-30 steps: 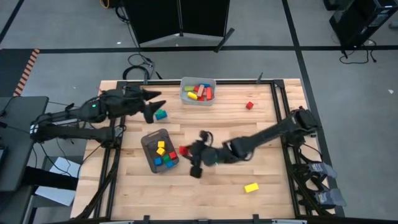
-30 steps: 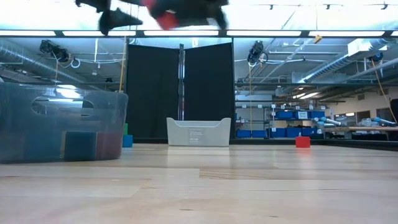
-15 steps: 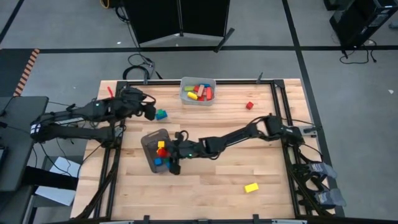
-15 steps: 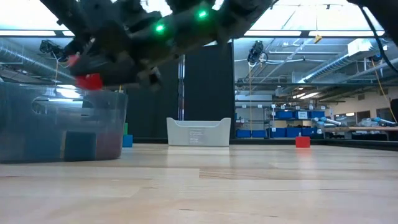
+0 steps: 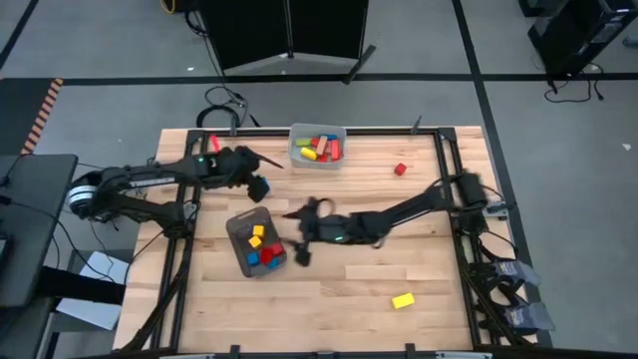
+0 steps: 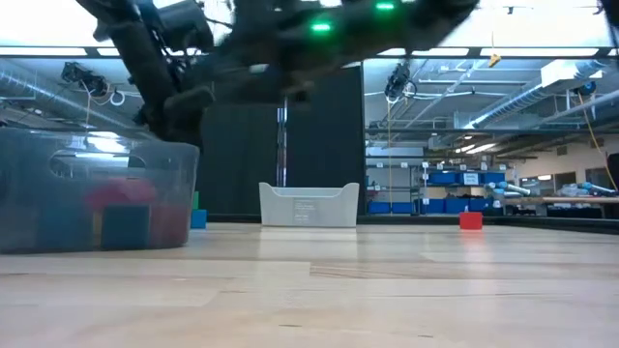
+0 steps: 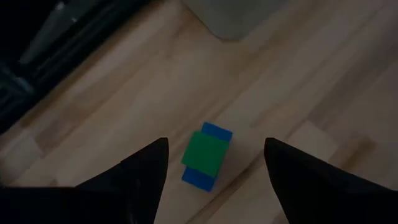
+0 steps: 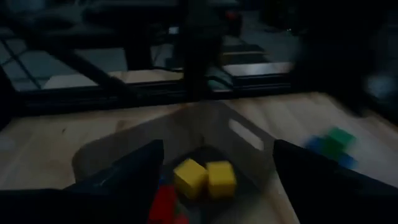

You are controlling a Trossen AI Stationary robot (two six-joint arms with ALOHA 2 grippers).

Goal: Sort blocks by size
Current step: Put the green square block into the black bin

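Observation:
A dark grey tray (image 5: 242, 224) at the table's middle left holds yellow, red, blue and green cubes; the low view shows a red cube (image 6: 118, 193) inside it. My right gripper (image 5: 297, 239) is open and empty just right of the tray; its wrist view (image 8: 217, 146) looks onto two yellow cubes (image 8: 204, 177). My left gripper (image 5: 261, 186) is open above a green block stacked on a blue block (image 7: 205, 157), which stand on the table between its fingers, untouched. A light bin (image 5: 318, 146) at the far edge holds more blocks.
A lone red cube (image 5: 400, 170) lies at the far right of the table. A yellow block (image 5: 403, 299) lies near the front edge. The black frame rails run along the table's left and right sides. Bare wood lies between the tray and the right rail.
My right gripper has carried a red cube leftward over the tray, let it go, and drawn back toward the right; the cube now lies in the tray. My left gripper has gone a little rightward, over the green and blue blocks.

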